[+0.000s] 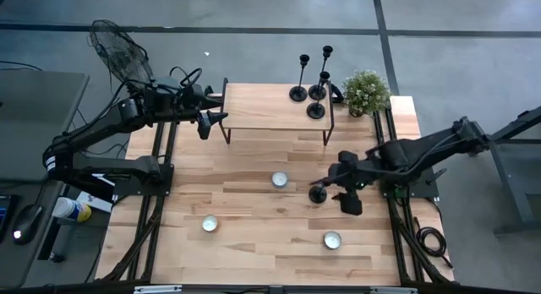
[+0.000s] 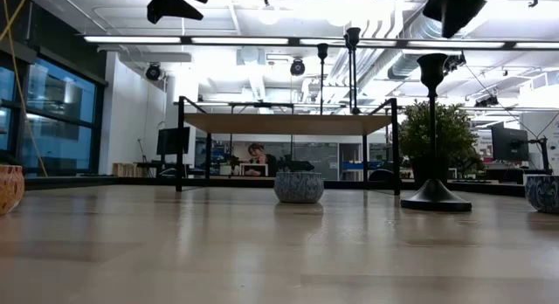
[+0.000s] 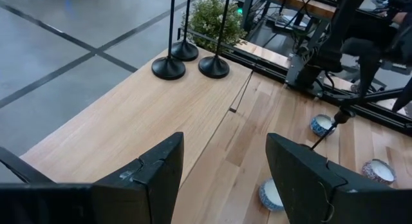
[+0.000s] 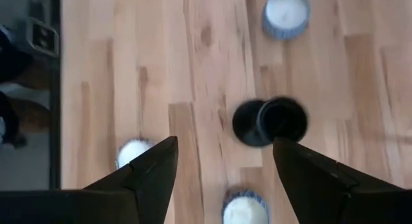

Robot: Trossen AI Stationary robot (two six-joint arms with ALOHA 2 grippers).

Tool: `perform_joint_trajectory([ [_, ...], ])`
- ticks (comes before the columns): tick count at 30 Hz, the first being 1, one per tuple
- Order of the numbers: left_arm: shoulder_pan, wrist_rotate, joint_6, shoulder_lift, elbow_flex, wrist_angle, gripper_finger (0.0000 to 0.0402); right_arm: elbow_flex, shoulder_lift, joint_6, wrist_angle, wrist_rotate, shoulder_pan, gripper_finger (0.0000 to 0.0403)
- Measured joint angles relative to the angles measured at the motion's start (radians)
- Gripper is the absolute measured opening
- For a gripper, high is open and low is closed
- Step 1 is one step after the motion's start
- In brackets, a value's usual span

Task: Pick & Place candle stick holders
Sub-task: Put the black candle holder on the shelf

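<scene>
Three black candle stick holders (image 1: pixel 314 95) stand on their disc bases at the right end of a raised wooden shelf (image 1: pixel 262 108); the left wrist view shows their bases (image 3: pixel 168 68). A fourth candle stick holder (image 1: pixel 318 193) stands upright on the table, its disc base (image 2: pixel 434 197) flat on the wood. My right gripper (image 1: pixel 333 193) hangs open above it. Seen from above, the holder (image 4: pixel 269 121) lies just beyond the spread fingers, untouched. My left gripper (image 1: pixel 215 118) waits open above the shelf's left end (image 3: pixel 129 121).
Three white tealights in blue-patterned cups and one in an orange-patterned cup sit on the table (image 1: pixel 279 180) (image 1: pixel 210 224) (image 1: pixel 331 239). A small potted plant (image 1: pixel 366 91) stands right of the shelf. The shelf's black legs (image 1: pixel 328 133) rise from the table. The shelf's left and middle are bare wood.
</scene>
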State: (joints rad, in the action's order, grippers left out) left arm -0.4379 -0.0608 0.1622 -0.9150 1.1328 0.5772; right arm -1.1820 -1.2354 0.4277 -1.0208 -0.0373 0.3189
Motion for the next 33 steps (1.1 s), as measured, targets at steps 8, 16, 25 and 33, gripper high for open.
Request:
perform_joint_trajectory([
  [8, 0.0, 0.0, 0.0, 0.0, 0.0, 0.0, 0.0216, 0.001, -0.093, 0.144, -0.049, 0.043, 0.027, 0.0248],
  [16, 0.0, -0.008, 0.0, 0.0, 0.0, 0.0, 0.0216, 0.001, -0.126, 0.159, -0.047, 0.11, 0.052, 0.0248],
  [25, 0.0, -0.008, -0.024, 0.001, 0.0, -0.006, 0.0216, 0.001, 0.071, 0.15, -0.123, 0.018, 0.048, 0.0248],
  [33, 0.0, -0.008, -0.026, 0.001, 0.0, -0.006, 0.0216, 0.148, 0.211, 0.116, 0.195, -0.068, 0.062, 0.0248],
])
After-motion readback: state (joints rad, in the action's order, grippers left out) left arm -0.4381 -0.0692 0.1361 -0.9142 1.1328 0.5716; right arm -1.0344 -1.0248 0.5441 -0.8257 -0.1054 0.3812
